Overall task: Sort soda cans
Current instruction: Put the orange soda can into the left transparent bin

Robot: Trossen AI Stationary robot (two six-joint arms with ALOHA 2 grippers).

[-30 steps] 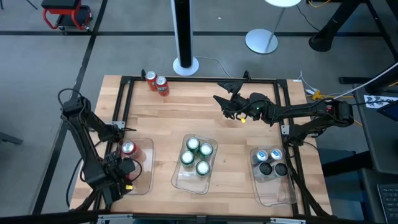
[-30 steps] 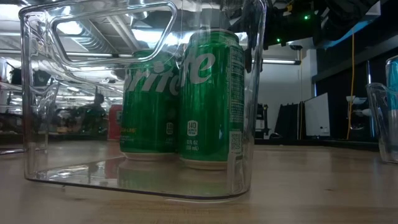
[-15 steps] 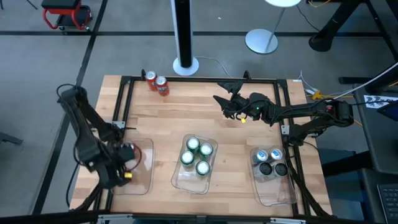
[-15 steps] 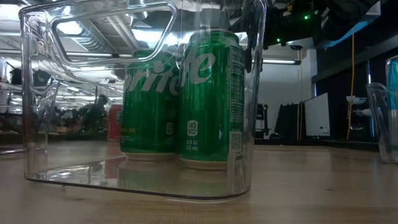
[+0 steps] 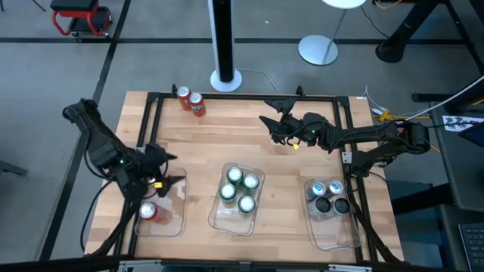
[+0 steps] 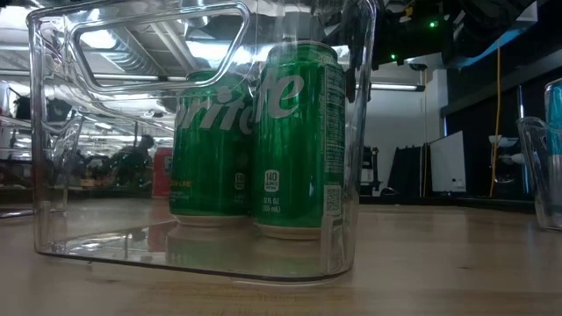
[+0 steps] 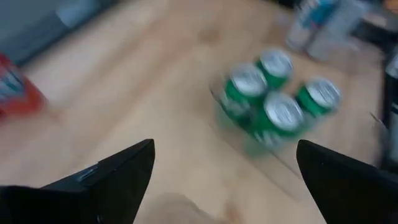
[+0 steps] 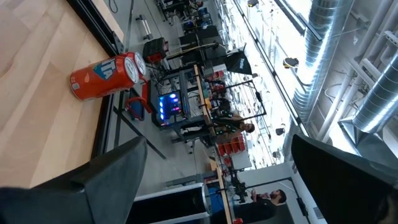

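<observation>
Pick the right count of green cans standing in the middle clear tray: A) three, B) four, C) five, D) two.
B: the high view shows four green cans clustered inside the middle tray.

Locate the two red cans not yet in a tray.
In the high view, the two red cans stand side by side at the table's far left corner, away from the left tray.

Left gripper (image 5: pixel 160 168) and right gripper (image 5: pixel 269 122) both hover, fingers spread.
</observation>
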